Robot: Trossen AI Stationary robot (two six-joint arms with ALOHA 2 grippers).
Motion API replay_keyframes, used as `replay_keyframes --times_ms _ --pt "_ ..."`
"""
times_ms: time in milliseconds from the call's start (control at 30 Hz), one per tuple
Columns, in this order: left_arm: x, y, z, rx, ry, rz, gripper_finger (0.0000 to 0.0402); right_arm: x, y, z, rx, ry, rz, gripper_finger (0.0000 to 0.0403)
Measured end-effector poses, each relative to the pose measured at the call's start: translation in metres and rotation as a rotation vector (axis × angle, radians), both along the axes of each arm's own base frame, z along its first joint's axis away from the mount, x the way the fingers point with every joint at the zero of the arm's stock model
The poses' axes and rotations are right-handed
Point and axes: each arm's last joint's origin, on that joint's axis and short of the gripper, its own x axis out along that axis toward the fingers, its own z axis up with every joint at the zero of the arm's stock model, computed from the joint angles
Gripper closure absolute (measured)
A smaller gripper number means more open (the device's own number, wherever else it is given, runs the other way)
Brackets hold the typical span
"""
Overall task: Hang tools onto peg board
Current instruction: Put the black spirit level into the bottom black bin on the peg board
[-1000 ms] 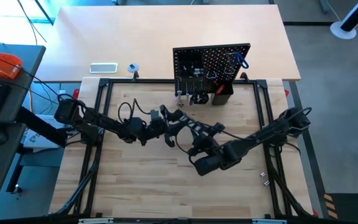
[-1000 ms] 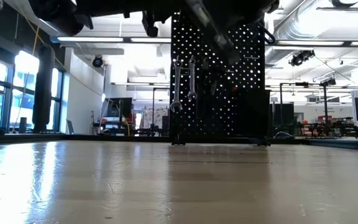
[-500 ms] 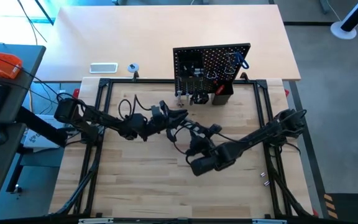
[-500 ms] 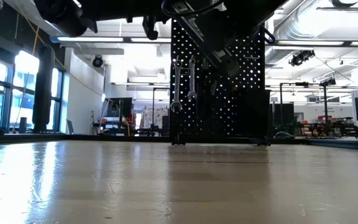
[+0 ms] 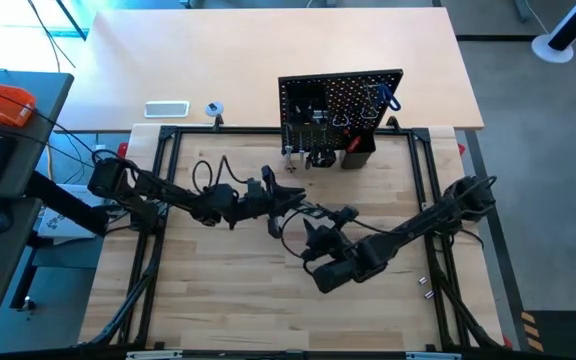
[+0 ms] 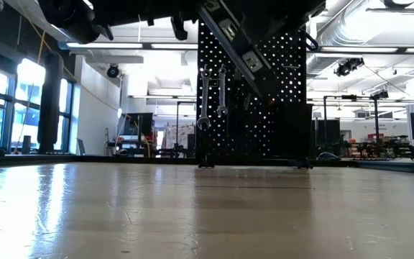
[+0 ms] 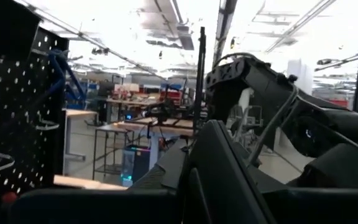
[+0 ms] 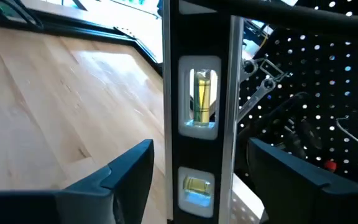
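The peg board stands upright at the table's far edge, with two silver wrenches hanging from hooks, a blue-handled tool and a small bin. A black striped bar with level vials hangs in the air before the board. My left gripper is shut on its left end. My right gripper is open. In the right wrist view its fingers stand on either side of the bar with a gap on each side. My left gripper pinches the bar's left end between its two fingers, coming roughly level from the table's left. The bar runs on forward from between the fingers. It is lifted clear of the table and slants down toward the right.
A white flat rectangle and a small tape roll lie on the far table behind the frame. Small silver pieces lie near the right rail. The wooden table spreads toward the near edge.
My left gripper has rolled at the wrist, and the bar has turned with it and now shows more of its face with the vials in the low view. My right gripper's fingers have spread off the bar and it has drawn slightly toward the near edge.
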Motion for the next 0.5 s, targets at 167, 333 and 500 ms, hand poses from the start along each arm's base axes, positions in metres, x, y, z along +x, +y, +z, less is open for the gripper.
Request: replay_keyframes --times_ms 167,333,500 --pt "0.000 -0.001 0.000 0.026 0.002 -0.033 0.0361 -0.009 0.007 0.014 0.036 -0.029 0.039 0.0150" --pt "0.001 -0.001 -0.002 0.050 0.026 -0.091 0.0361 -0.024 0.016 0.034 0.095 -0.060 0.106 0.0148" --pt "0.002 0.002 -0.003 0.075 0.033 -0.220 0.0361 -0.039 0.016 0.061 0.257 -0.075 0.224 0.0147"
